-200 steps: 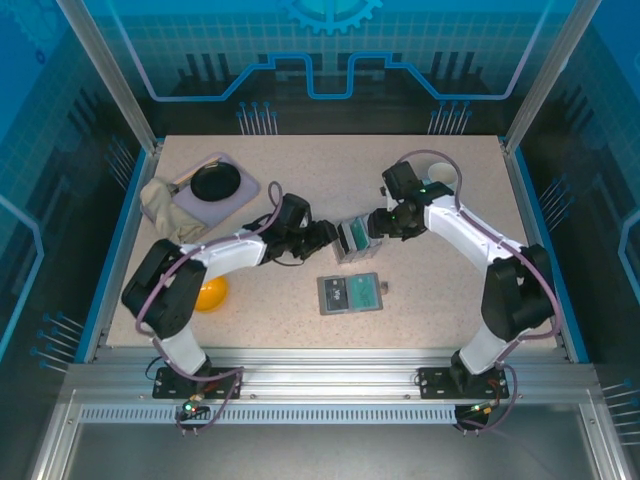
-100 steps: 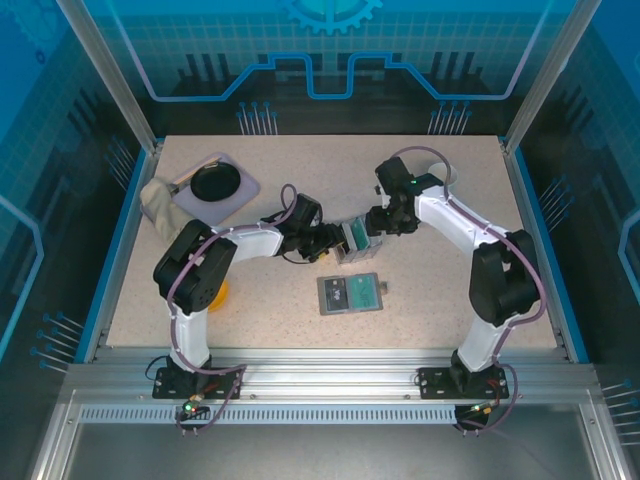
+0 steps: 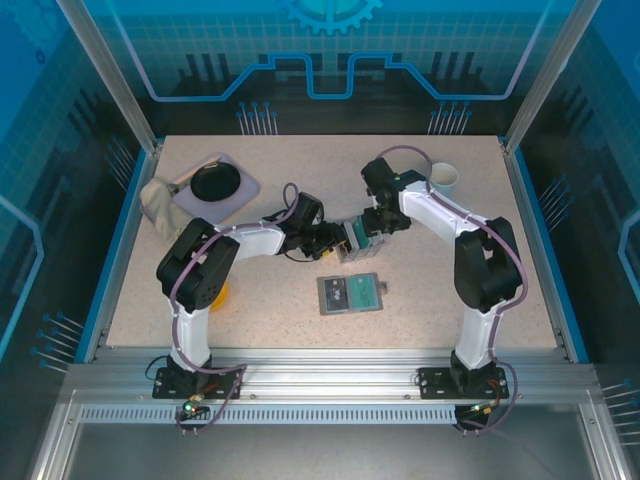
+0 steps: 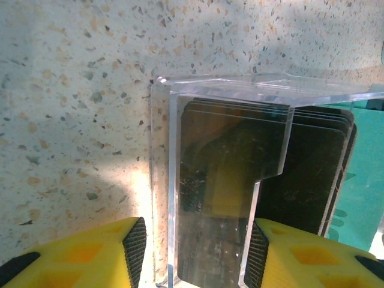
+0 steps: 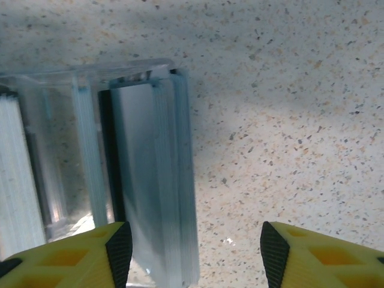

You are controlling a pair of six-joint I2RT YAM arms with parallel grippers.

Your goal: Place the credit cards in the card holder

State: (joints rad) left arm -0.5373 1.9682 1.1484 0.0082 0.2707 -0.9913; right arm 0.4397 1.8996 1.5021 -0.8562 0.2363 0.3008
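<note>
The credit cards (image 3: 352, 238) stand on edge in a clear slotted box (image 3: 345, 247) at mid-table. In the left wrist view they are dark cards (image 4: 300, 180) behind the clear box wall (image 4: 228, 90), with a teal one (image 4: 366, 198) at the right. My left gripper (image 4: 195, 252) straddles the box's near end; one pad meets the clear panel and the other stands off it. My right gripper (image 5: 197, 252) is part open over the box's other end, the teal card stack (image 5: 159, 180) by its left finger. The card holder (image 3: 350, 294) lies flat and grey nearer the front, away from both grippers.
A white mug (image 3: 444, 178) stands at the back right, close behind the right arm. A lilac tray (image 3: 245, 190) with a black bowl (image 3: 214, 181) and a beige cloth (image 3: 158, 200) sit at the back left. An orange ball (image 3: 214, 294) lies by the left arm's elbow.
The right arm has shifted a little left, keeping its gripper above the box's right end. The left arm folded in and its jaws narrowed a little around the box.
</note>
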